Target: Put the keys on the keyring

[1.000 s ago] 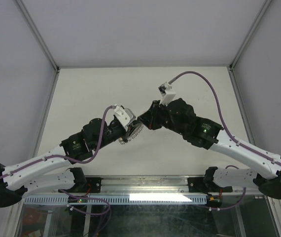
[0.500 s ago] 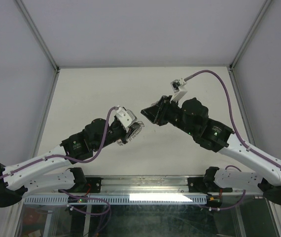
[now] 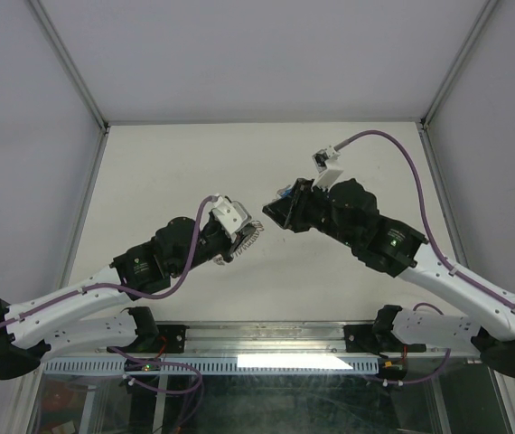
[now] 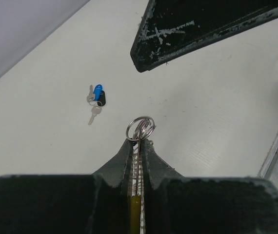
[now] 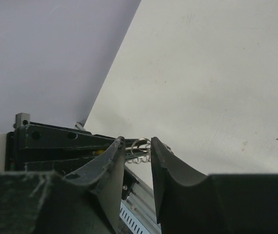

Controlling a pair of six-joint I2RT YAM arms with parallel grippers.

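My left gripper (image 4: 138,142) is shut on the keyring (image 4: 140,128), held edge-on. Its ribbed silver coil and yellow segment (image 4: 135,214) sit between the jaws, and a small wire loop sticks out past the tips. The keys (image 4: 95,99), one with a blue head, lie on the white table beyond it, apart from both grippers. My right gripper (image 5: 138,144) is open, its jaws apart a short way from the keyring (image 5: 140,145) with nothing between them. From above, the left gripper (image 3: 239,237) and right gripper (image 3: 271,210) face each other mid-table.
The white table (image 3: 176,163) is walled by grey panels on the left, back and right. A metal rail (image 3: 266,339) runs along the near edge between the arm bases. A purple cable (image 3: 379,145) loops above the right arm.
My right gripper has opened and drawn back to the right, away from the left gripper's tip. The left gripper still holds the keyring and has barely moved.
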